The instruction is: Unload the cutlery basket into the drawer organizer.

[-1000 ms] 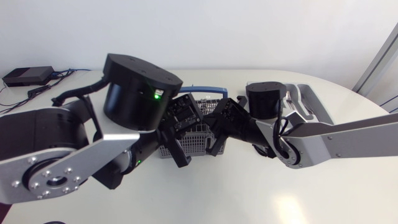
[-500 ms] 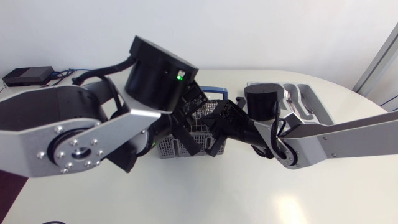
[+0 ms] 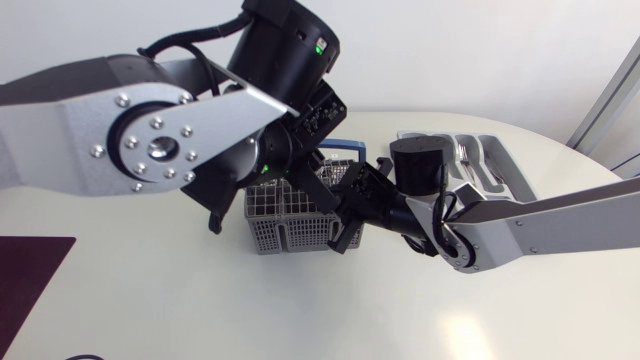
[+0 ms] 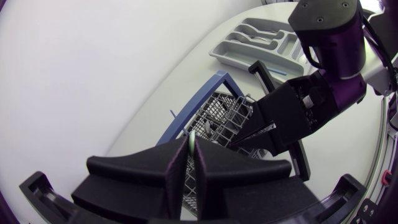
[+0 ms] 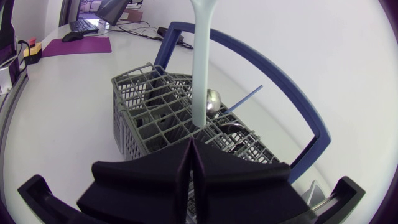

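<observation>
The grey cutlery basket [image 3: 285, 225] with a blue handle [image 5: 273, 81] stands mid-table. My left gripper [image 4: 191, 155] hangs above it, shut on the thin pale-green handle of a utensil [image 5: 202, 62] that stands upright, its lower end still among the basket's cells. My right gripper [image 3: 345, 215] is at the basket's right wall, shut. The grey drawer organizer [image 3: 500, 165] lies at the back right with metal cutlery [image 3: 465, 155] in it.
A metal spoon [image 5: 213, 99] and a thin blue stick [image 5: 244, 99] remain in the basket [image 4: 224, 115]. A dark purple mat [image 3: 30, 270] lies at the table's front left. Bare tabletop spreads in front of the basket.
My left arm has swung up and back, drawing its gripper and the pale-green utensil upward over the basket. The right arm and the basket have stayed put.
</observation>
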You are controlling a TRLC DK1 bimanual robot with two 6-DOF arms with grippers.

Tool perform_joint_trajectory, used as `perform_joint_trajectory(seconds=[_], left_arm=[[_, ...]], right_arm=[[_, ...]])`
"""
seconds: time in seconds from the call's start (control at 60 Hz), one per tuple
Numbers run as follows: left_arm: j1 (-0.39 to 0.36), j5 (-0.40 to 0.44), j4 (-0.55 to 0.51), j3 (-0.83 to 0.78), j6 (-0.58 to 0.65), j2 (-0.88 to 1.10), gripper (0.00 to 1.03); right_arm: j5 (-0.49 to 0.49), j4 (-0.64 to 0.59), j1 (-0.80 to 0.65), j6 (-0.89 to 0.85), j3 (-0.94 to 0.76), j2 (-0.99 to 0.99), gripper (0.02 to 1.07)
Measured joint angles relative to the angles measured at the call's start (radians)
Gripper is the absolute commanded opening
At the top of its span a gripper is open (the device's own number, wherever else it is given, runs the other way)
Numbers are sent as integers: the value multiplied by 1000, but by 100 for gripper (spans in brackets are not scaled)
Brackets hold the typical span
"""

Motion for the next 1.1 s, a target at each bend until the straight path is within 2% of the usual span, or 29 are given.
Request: perform_joint_trajectory(seconds=[0.183,0.367,0.45,0.567,0.7,0.8,0.917,1.1], left_arm=[[21,47,-95,58,-31,-2,12],[31,79,-191,101,-61,-46,12],[45,126,-225,127,-83,-71,12],[101,248,-257,150,-125,-99,12],[175,363,-272,154,-159,-94,12],[198,417,-274,154,-175,-81,12],[200,476,-274,154,-195,-60,12],[200,553,-274,154,-214,-18,12]], right_arm=[[0,-1,0,0,-12,-23,8],[0,-16,0,0,-55,-155,8],[0,-32,0,0,-73,-229,20],[0,-69,0,0,-97,-330,40],[4,-124,0,0,-124,-441,54],[16,-162,5,0,-134,-504,64],[61,-172,47,0,-136,-539,71],[110,-186,113,0,-137,-540,70]])
